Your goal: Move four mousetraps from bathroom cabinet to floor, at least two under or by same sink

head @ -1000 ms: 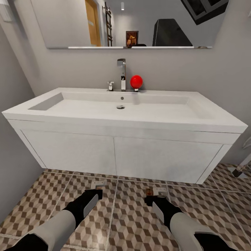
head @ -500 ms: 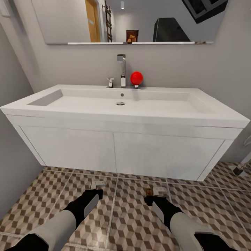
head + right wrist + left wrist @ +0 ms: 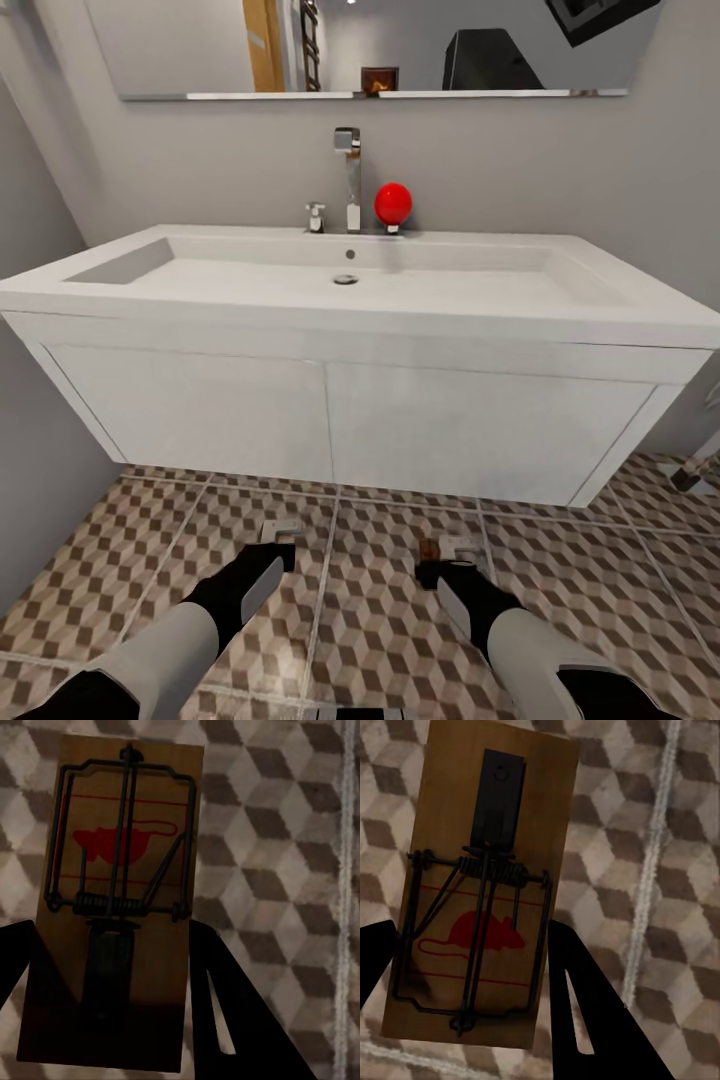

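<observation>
From the head, both arms reach low over the cube-patterned brown and beige tiled floor before the wide white basin on its white vanity. The left claw and right claw each carry something small.

At the left wrist, black fingers clamp a flat brown wooden mousetrap above the tiles.

At the right wrist, fingers grip another brown wire-sprung mousetrap.
</observation>
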You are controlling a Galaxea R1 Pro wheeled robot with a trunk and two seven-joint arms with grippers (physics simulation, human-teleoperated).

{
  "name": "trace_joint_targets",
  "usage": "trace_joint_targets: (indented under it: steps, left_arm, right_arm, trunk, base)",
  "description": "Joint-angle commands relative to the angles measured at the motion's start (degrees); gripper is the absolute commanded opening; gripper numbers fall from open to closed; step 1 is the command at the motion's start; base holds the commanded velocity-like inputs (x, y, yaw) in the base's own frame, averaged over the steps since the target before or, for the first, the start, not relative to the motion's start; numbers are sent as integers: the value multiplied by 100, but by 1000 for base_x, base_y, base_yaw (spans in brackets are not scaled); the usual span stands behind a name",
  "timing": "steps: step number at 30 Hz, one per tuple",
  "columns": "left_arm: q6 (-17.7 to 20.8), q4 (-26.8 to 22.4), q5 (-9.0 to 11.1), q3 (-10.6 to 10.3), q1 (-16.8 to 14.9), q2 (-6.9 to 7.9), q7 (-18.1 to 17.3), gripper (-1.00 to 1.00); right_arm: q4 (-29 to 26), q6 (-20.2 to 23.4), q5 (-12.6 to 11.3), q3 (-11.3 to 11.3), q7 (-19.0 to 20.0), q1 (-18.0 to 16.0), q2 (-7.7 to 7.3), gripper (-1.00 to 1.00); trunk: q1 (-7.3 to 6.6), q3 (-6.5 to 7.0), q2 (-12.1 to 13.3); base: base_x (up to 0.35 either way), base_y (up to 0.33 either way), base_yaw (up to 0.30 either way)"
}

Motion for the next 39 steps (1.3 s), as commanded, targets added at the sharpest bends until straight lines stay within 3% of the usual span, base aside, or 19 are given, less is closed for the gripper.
trace_joint_targets:
  steps: [1, 5, 39]
  left_arm:
    - [21, -11, 49, -48, -4, 5, 45, -100]
    - [21, -11, 49, -48, -3, 7, 45, -100]
    - [21, -18, 64, -48, -3, 11, 9, -100]
  right_arm:
    - [-12, 29, 22, -47, -3, -1, 5, -100]
    - [-12, 29, 22, -47, -3, -1, 5, -100]
    - [-12, 20, 31, -47, -3, -1, 5, -100]
  trunk:
    - [1, -28, -4]
    - [11, -116, -9]
    - [11, -116, -9]
  base:
    - [0, 0, 0]
    - [0, 0, 0]
    - [101, -12, 0]
